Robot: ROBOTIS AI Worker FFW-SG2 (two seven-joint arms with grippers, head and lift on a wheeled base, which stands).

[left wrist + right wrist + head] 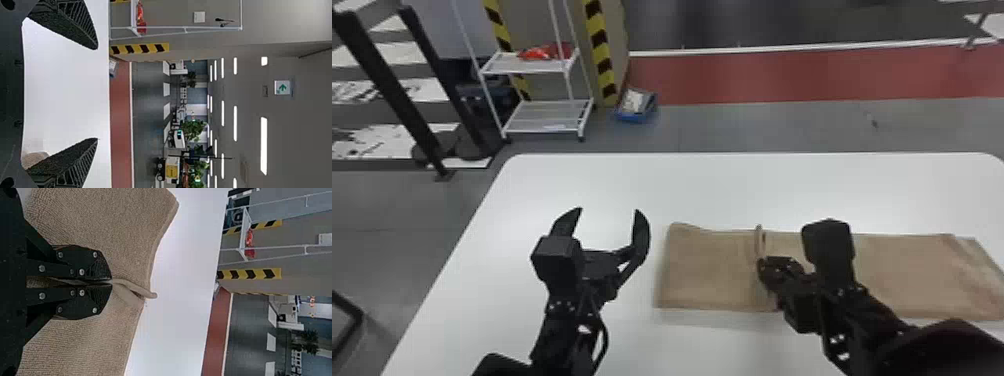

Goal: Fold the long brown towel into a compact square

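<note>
Pinches an upright ridge of the long brown cloth towel (922,265), flat on the smooth white table (732,190) at the head view's four o'clock, with the black two-fingered right gripper (763,264). At eight o'clock, holds the matching left gripper (610,211) wide, apart from the towel. Beyond, at ten, stands a white metal rack (547,122).

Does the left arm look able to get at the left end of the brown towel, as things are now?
Probably yes: the left gripper is open beside the left end of the brown towel, with only bare table between. The right gripper pinches a fold farther right.
</note>
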